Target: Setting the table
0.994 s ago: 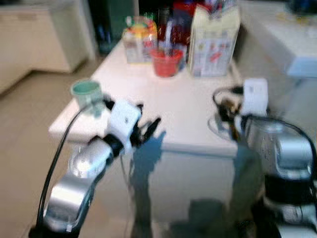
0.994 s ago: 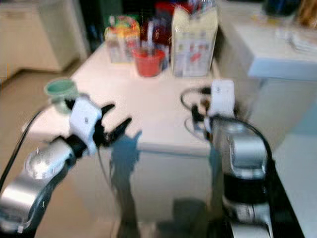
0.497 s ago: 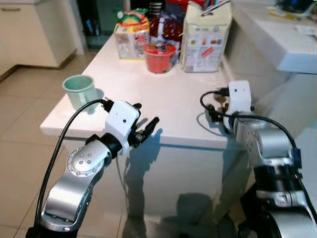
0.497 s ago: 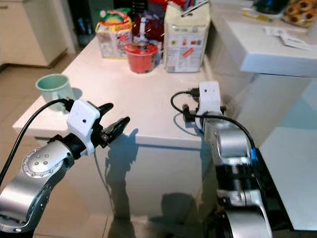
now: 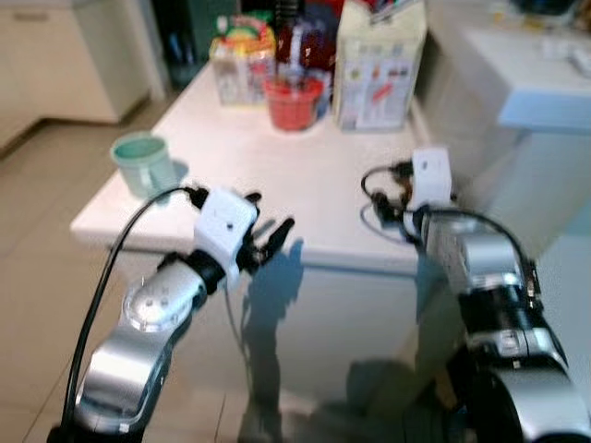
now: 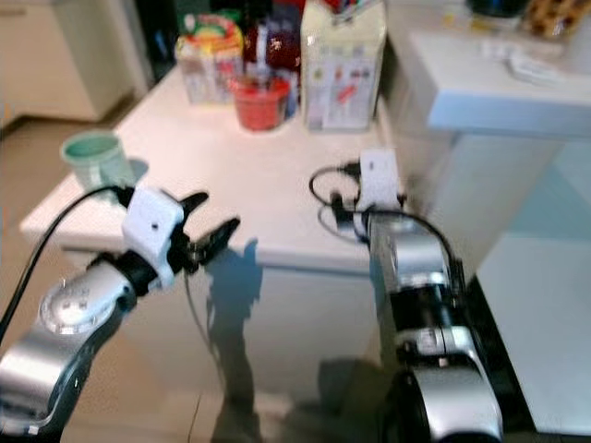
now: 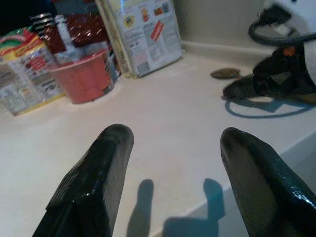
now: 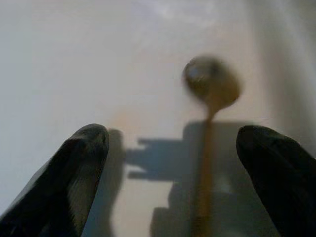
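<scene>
White rectangular table (image 5: 305, 175) seen from the robot's head, the picture slightly blurred. The left gripper (image 5: 268, 242) hangs at the table's near edge, its two black fingers (image 7: 94, 182) spread wide apart and holding nothing; the left wrist view looks between them across the bare tabletop. The right gripper (image 8: 173, 168) is over the near right part of the table, close to the wall; in the head views one black fingertip shows to the left of its own white wrist housing (image 5: 430, 175). The right wrist view shows its fingers (image 8: 74, 173) wide apart above a brown wooden spoon (image 8: 210, 98) that lies flat on the tabletop between them; the spoon is out of focus, its handle end is cut off by the picture's edge, and whether either finger touches it cannot be told. A pale green mug (image 5: 140, 164) stands near the table's left edge, well apart from both grippers. At the far end stand a red plastic cup (image 5: 294, 101), a white printed carton (image 5: 379, 69) and a colourful printed box (image 5: 235, 60), their labels too blurred to read. A white counter (image 6: 499, 88) lies to the right.
</scene>
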You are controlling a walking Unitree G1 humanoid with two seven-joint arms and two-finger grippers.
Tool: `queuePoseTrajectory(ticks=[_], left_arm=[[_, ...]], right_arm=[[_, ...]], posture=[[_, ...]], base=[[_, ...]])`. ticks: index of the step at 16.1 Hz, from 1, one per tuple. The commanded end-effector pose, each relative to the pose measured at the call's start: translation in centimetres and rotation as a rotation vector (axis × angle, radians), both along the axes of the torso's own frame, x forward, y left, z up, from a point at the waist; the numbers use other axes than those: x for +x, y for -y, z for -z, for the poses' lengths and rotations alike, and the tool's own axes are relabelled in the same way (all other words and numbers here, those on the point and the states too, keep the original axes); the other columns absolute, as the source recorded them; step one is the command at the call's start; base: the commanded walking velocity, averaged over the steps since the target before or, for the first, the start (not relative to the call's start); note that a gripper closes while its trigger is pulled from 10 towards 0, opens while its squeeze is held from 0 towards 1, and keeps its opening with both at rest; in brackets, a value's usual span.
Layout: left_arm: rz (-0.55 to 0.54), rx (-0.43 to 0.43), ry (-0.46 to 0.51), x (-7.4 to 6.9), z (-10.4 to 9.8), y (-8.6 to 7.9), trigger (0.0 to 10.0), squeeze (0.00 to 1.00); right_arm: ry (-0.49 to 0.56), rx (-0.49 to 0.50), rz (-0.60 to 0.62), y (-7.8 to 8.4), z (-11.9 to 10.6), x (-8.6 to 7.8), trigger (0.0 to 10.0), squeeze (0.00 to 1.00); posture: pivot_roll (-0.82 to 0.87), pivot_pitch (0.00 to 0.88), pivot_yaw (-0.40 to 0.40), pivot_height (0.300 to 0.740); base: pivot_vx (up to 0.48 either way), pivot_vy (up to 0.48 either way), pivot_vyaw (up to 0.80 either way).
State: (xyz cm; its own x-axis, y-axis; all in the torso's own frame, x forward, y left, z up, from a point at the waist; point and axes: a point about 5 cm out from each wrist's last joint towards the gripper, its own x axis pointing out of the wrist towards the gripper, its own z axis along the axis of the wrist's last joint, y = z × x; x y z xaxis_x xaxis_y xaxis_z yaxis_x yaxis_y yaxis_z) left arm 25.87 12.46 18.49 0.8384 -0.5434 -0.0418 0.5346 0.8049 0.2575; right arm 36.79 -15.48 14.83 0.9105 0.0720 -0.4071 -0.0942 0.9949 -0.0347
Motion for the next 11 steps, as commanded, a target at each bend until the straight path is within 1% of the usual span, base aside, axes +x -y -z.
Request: queuePoseTrajectory(ticks=[1, 2, 4, 6, 9, 11], left_arm=[[-0.012, 0.011, 0.018, 0.1, -0.3, -0.2, 10.0, 0.00], [-0.013, 0.012, 0.019, 0.1, -0.3, -0.2, 10.0, 0.00], [-0.014, 0.012, 0.018, 0.1, -0.3, -0.2, 10.0, 0.00], [-0.017, 0.014, 0.020, 0.1, -0.3, -0.2, 10.0, 0.00], [-0.020, 0.017, 0.022, 0.2, -0.4, -0.2, 10.0, 0.00], [-0.018, 0.018, 0.023, 0.2, -0.4, -0.2, 10.0, 0.00]], right_arm=[[-0.010, 0.009, -0.037, -0.6, 0.1, 0.2, 10.0, 0.00], [-0.028, 0.002, -0.077, -1.2, 0.5, 0.1, 10.0, 0.00], [-0.050, -0.003, -0.105, -1.8, 0.9, -0.1, 10.0, 0.00], [-0.046, 0.005, -0.118, -2.1, 0.9, -0.1, 10.0, 0.00], [-0.040, 0.007, -0.132, -2.5, 0.8, -0.2, 10.0, 0.00], [-0.062, -0.029, -0.112, -2.1, 1.0, -0.2, 10.0, 0.00]], posture=[[0.00, 0.000, -0.024, 0.740], [0.01, 0.000, -0.024, 0.740], [0.01, 0.000, -0.024, 0.740], [0.01, 0.000, -0.024, 0.740], [0.01, 0.000, -0.022, 0.740], [0.00, 0.000, -0.021, 0.740]], base=[[0.000, 0.000, 0.00], [0.000, 0.000, 0.00], [0.000, 0.000, 0.00], [0.000, 0.000, 0.00], [0.000, 0.000, 0.00], [0.000, 0.000, 0.00]])
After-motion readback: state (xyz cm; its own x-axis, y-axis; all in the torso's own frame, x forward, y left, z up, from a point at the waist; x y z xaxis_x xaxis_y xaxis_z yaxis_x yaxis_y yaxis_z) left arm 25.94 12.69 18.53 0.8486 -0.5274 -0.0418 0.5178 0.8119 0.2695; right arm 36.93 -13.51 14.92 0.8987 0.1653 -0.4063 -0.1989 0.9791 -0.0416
